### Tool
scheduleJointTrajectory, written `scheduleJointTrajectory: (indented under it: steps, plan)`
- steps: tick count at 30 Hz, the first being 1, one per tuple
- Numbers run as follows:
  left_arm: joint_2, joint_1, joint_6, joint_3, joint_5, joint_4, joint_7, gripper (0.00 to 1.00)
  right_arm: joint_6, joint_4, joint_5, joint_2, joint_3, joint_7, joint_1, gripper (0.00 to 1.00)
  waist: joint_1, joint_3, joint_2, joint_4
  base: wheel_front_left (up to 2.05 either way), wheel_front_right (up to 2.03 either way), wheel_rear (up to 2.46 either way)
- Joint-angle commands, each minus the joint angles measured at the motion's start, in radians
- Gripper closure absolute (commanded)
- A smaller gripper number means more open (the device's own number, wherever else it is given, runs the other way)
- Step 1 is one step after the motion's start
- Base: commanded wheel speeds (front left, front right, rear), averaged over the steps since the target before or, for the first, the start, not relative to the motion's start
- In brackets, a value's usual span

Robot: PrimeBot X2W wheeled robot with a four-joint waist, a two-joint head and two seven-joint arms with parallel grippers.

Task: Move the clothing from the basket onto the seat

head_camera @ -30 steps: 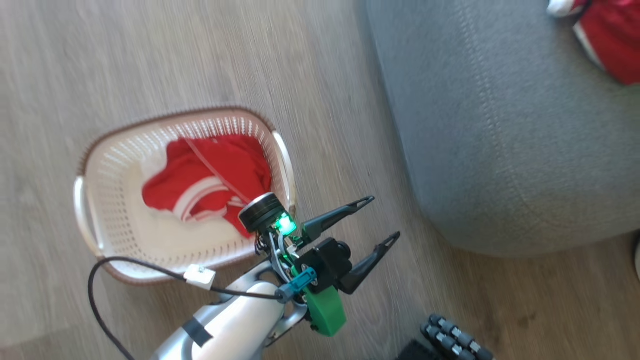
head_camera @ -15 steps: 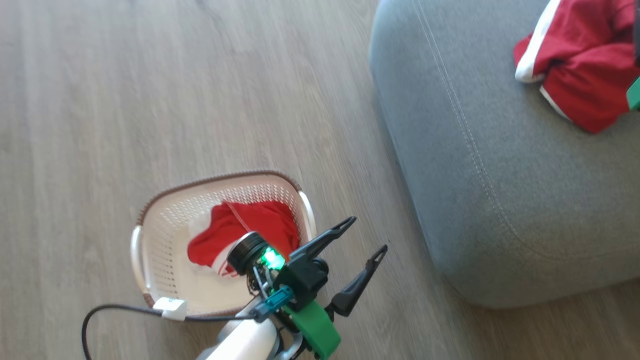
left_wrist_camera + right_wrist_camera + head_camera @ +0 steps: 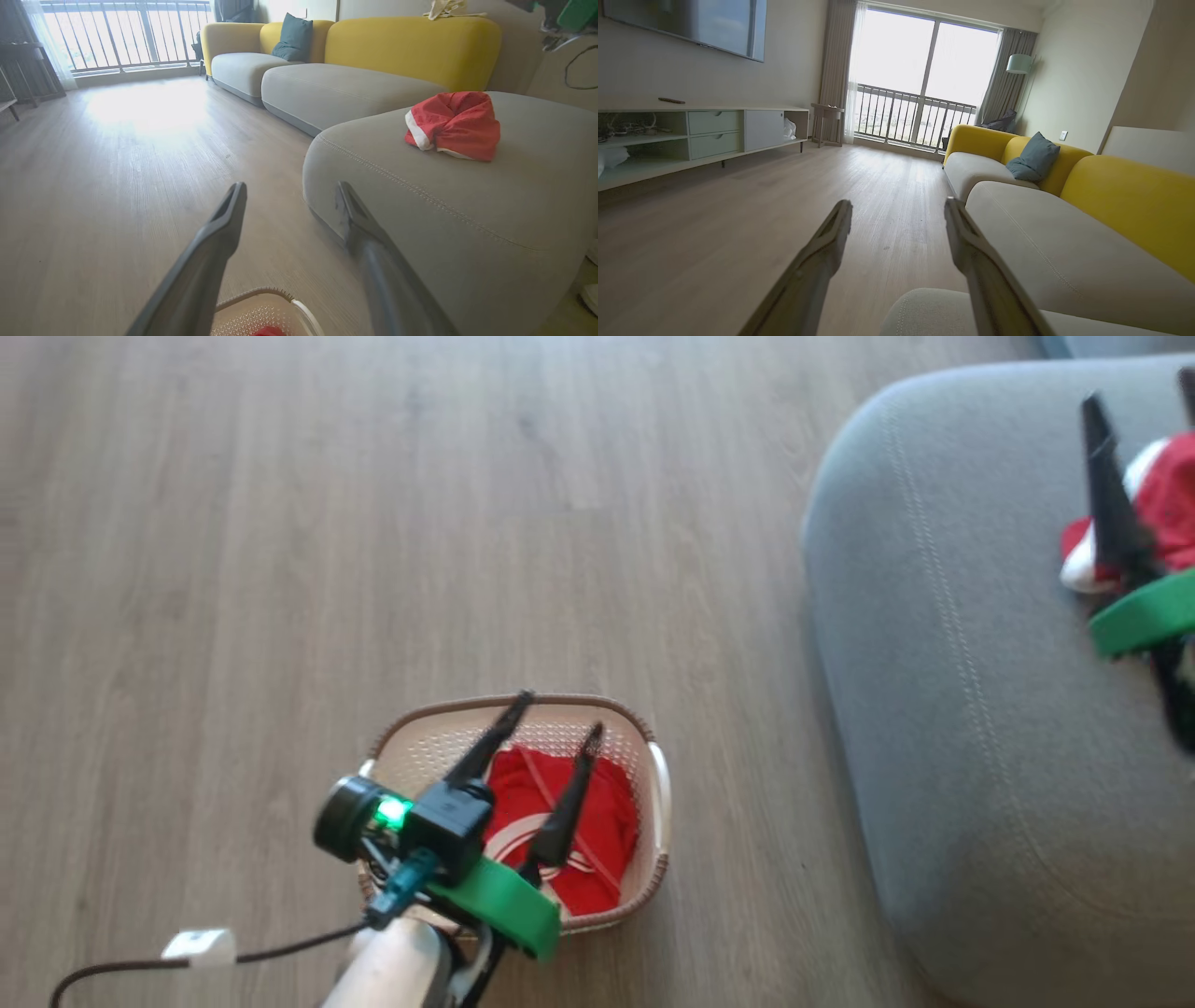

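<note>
The left gripper [image 3: 558,713] now comes over the basket [image 3: 660,784], jaws apart, ready for the remaining clothing [image 3: 611,814]; the right gripper [image 3: 897,204] has jaws apart too.

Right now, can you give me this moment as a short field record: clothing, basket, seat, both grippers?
in basket: one red garment with white stripes, in the cream perforated plastic basket on the wooden floor
on seat: second red garment with white band, on the grey fabric seat cushion
left gripper: open, empty, over basket
right gripper: open, empty, over seat
</note>
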Motion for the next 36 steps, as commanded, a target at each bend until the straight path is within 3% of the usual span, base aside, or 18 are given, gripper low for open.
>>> scheduleJointTrajectory:
  steps: [1, 8, 15, 22, 36]
  plan:
    - [-0.009, -0.010, 0.017, 0.051, -0.007, -0.046, -0.005, 0.00, 0.000, -0.055, -0.012, 0.005, -0.006, -0.007, 0.039, 0.00, 0.0001, -0.020, -0.0001, 0.037, 0.00, 0.00, 0.00]
    - [-0.009, 0.017, 0.112, 0.149, -0.060, -0.070, -0.005, 0.00, 0.000, -0.168, -0.041, 0.113, -0.045, -0.007, 0.215, 0.00, 0.0001, -0.041, -0.0001, 0.097, 0.00, 0.00, 0.00]
    - [-0.009, 0.038, 0.164, 0.203, -0.056, -0.060, -0.005, 0.00, 0.000, -0.188, -0.071, 0.232, -0.066, -0.007, 0.354, 0.00, 0.0001, -0.050, -0.0001, 0.125, 0.00, 0.00, 0.00]
    - [-0.009, 0.079, 0.180, 0.218, -0.073, -0.031, -0.005, 0.00, 0.000, -0.187, -0.108, 0.344, -0.133, -0.007, 0.454, 0.00, 0.0001, -0.065, -0.0001, 0.138, 0.00, 0.00, 0.00]
    - [-0.009, 0.095, 0.176, 0.235, -0.046, -0.033, -0.005, 0.00, 0.000, -0.195, -0.195, 0.377, -0.129, -0.007, 0.489, 0.00, 0.0001, -0.059, -0.0001, 0.118, 0.00, 0.00, 0.00]
